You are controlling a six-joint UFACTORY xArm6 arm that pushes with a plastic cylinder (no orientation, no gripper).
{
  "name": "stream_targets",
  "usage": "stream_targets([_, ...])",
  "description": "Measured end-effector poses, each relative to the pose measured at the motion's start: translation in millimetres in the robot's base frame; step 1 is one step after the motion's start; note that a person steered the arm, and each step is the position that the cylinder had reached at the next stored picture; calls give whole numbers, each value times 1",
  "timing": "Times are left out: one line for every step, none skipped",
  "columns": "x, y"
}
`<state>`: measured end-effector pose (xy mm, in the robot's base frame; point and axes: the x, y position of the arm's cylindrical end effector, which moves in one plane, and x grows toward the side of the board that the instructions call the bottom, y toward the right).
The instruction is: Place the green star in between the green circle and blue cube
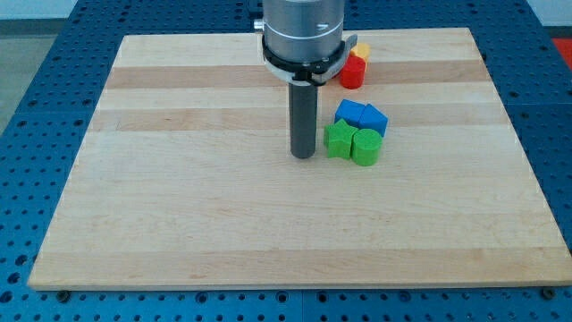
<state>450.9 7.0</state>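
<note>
Just left of green star (339,140): my tip (304,156).

My tip (304,156) stands left of the star (339,140), not touching the circle (366,148).

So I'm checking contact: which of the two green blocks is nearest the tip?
The green star, just right of my tip; the green circle lies beyond it.
</note>
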Motion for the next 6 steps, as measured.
stream_targets([-1,7])
stream_targets([-6,25])
stream_targets([-17,39])
stream_targets([-20,53])
stream_targets([-20,74])
stream_targets([-20,92])
